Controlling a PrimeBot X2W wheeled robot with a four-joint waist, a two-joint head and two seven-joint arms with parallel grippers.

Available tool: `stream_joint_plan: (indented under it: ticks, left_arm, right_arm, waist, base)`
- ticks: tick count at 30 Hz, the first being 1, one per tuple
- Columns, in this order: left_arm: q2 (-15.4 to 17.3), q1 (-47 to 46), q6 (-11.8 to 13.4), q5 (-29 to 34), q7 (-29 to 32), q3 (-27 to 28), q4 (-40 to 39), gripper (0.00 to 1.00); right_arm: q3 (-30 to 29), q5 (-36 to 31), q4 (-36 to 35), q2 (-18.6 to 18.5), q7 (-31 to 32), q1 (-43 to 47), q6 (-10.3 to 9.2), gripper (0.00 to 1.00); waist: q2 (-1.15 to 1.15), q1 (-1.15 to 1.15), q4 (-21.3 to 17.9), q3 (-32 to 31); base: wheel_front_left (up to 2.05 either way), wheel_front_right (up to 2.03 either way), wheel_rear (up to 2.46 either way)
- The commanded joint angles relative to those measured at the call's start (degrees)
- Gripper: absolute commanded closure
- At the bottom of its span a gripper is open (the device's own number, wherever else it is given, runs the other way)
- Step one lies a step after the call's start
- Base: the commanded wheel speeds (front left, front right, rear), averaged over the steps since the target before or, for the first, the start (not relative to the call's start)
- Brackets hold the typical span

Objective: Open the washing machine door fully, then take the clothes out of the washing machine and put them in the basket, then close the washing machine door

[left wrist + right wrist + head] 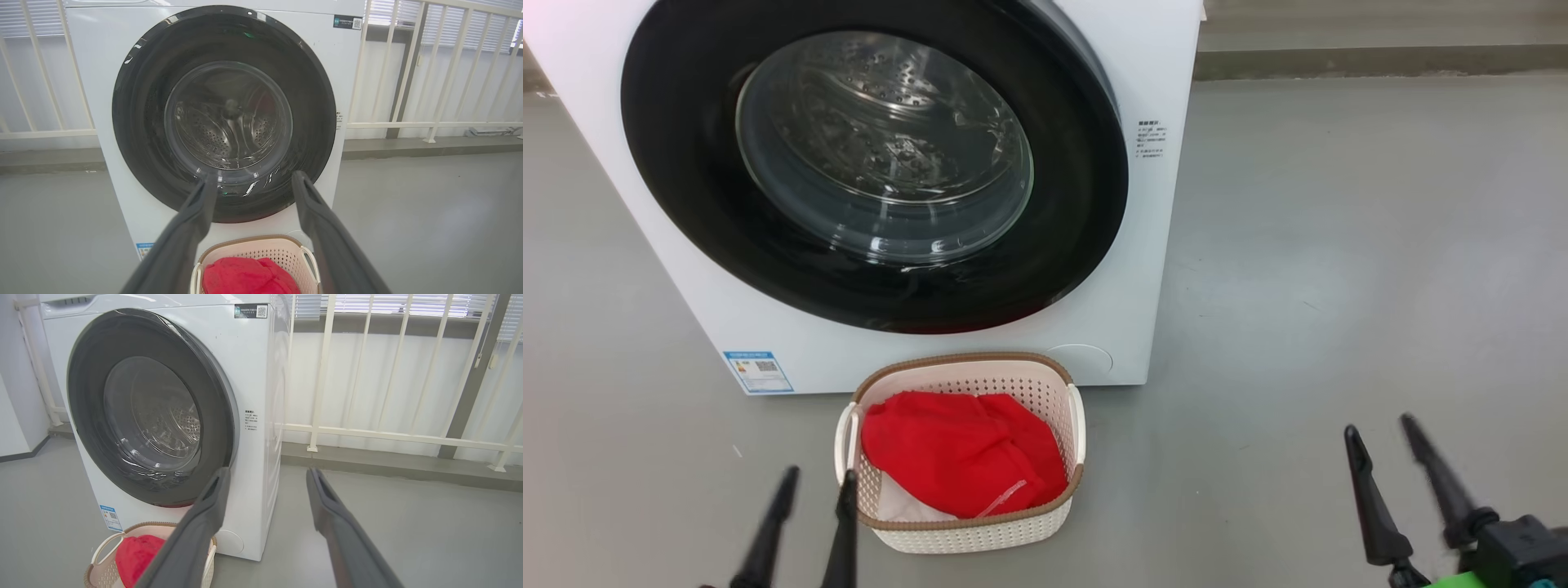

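Clothes (pixel 960 449) — a red heap with a little white trim — lie inside the basket (pixel 980 535). It stands on the grey floor (pixel 1339 245) just below the washing machine door (pixel 882 155), a short drop from the drum. That door looks flush with the washing machine (pixel 1147 269), so I judge the task about done. Left gripper (pixel 820 478), beside the basket, and right gripper (pixel 1380 426), well off to the side, both stand spread and empty — nothing left to hold.

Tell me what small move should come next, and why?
Probably just draw both arms back to rest: the clothes lie in the basket, the washing machine door looks shut, and the left gripper and right gripper are open, holding nothing.
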Motion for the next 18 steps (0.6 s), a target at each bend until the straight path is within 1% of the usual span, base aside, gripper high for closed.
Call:
stream_joint_plan:
  ticks: [1,5,10,13,18]
  left_arm:
    - [-0.2,0.1,0.0,0.0,0.1,-0.1,0.9,1.00]
    - [-0.4,0.1,0.0,-0.6,0.5,-0.2,2.8,1.00]
    - [-0.4,-0.5,-0.3,-4.7,1.5,0.2,3.3,1.00]
    - [-0.3,-0.8,-0.3,-6.8,2.0,0.5,3.6,1.00]
    - [-0.3,-1.3,-0.5,-10.1,2.8,0.8,4.0,1.00]
  right_arm:
    - [0.0,0.0,0.9,0.2,0.1,0.1,0.00,1.00]
    - [0.1,0.5,2.8,0.7,0.1,0.1,0.00,1.00]
    - [0.3,4.8,3.2,0.4,0.9,-0.5,-0.01,1.00]
    - [0.4,7.0,3.6,0.2,1.3,-0.9,-0.02,1.00]
    - [0.5,10.5,4.1,0.0,2.0,-1.6,-0.03,1.00]
  waist:
    - [0.00,0.00,0.0,0.0]
    - [0.00,0.00,0.0,0.0]
    - [0.00,0.08,0.0,0.0]
    - [0.00,0.01,0.0,0.1]
    - [0.00,0.00,-0.1,0.2]
  base:
    - [0.00,0.00,0.00]
    - [0.00,0.00,0.00]
    - [0.00,0.00,0.00]
    - [0.00,0.00,0.00]
    - [0.00,0.00,0.00]
